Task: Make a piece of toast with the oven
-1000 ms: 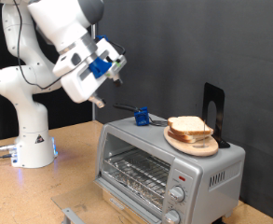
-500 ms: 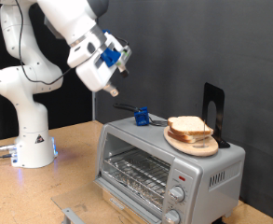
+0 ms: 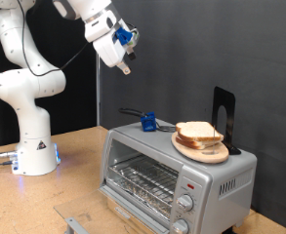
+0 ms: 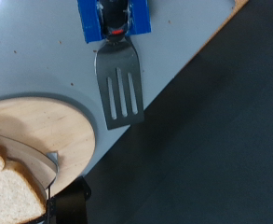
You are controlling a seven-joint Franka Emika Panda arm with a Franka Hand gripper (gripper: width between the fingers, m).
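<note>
Gripper (image 3: pixel 126 66) is parked high, well above the oven (image 3: pixel 177 175) and off toward the exterior view's left of it. The fingers are spread fully open. Nothing visibly held.

From the claw, the bread (image 3: pixel 199 133) lies down and toward the exterior view's right, stacked on a round wooden board (image 3: pixel 203 151) on the oven's top. I can tell the top slice from the one beneath it.

Wrist view looks down at a slant on a slotted spatula (image 4: pixel 119 91) with a blue handle block (image 4: pixel 114 17), lying on the oven top just beside the board (image 4: pixel 43 131). Its long axis runs handle-to-blade. The spatula sits nearer under the claw than the bread (image 4: pixel 10 196).
</note>
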